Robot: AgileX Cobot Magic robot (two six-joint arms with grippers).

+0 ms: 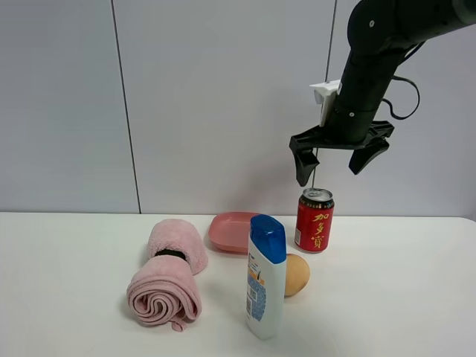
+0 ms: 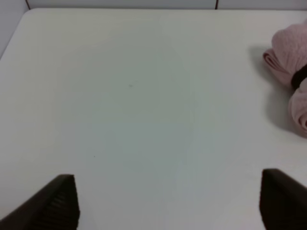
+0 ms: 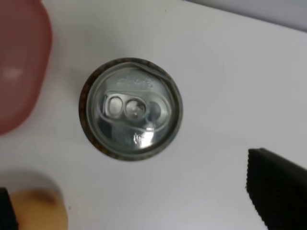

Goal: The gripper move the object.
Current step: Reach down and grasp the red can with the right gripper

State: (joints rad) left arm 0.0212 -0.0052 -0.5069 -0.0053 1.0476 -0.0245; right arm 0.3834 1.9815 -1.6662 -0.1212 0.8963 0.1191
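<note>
A small red can (image 1: 314, 220) with yellow Chinese characters and a silver pull-tab top stands upright on the white table, right of the pink dish. My right gripper (image 1: 336, 166) hangs open and empty in the air above the can, not touching it. The right wrist view looks straight down on the can's silver top (image 3: 130, 108), with two black fingertips (image 3: 276, 184) at the edges. My left gripper (image 2: 168, 201) is open and empty over bare table; it is out of the exterior view.
A pink dish (image 1: 232, 231) sits left of the can. An egg-like brown object (image 1: 296, 274) lies in front of the can. A white shampoo bottle (image 1: 265, 277) with a blue cap stands near the front. A rolled pink towel (image 1: 168, 273) lies left.
</note>
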